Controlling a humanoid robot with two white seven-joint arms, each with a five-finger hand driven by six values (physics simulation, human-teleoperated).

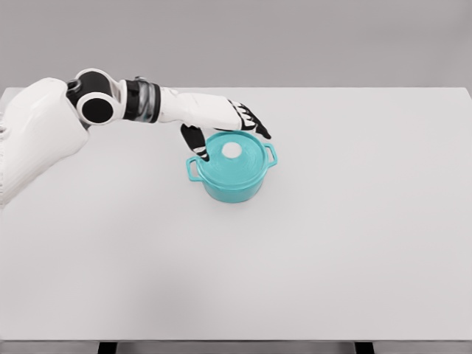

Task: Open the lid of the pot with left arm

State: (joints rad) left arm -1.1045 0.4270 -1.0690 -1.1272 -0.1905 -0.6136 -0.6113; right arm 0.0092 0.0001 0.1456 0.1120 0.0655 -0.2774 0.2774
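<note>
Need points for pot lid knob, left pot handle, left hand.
lid knob [232,150], head view, centre of the white knob on the teal lid.
left pot handle [193,169], head view, outer loop of the handle nearest the arm.
left hand [221,118], head view, back of the hand, above the pot's rim.

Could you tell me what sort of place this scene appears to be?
Most likely a bare simulated test bench, not a real kitchen: a plain white table against a featureless grey backdrop, holding only a teal pot with its lid on, and the left hand reaching over it.
</note>
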